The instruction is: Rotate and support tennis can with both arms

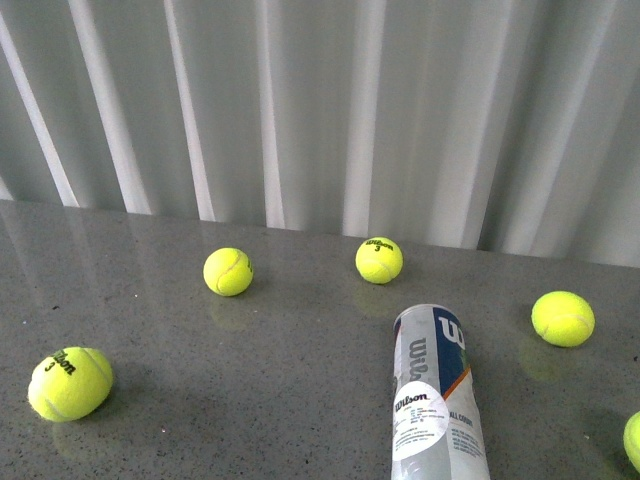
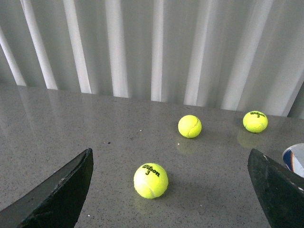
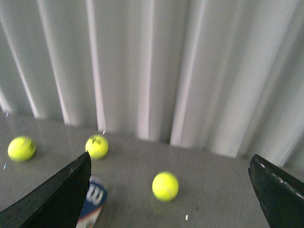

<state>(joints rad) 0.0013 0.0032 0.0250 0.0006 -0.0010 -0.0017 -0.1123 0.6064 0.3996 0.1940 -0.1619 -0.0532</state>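
Tennis can [image 1: 438, 400] is seen lying on its side on the grey table [image 1: 280, 400], at the near right of the front view, its length pointed toward the white pleated backdrop [image 1: 320, 100]. Yellow-green balls [image 1: 228, 271] are scattered around it, none touching it. The left gripper [image 2: 169, 152] is spread wide and nothing is held; the right gripper [image 3: 170, 156] is likewise spread wide and empty.
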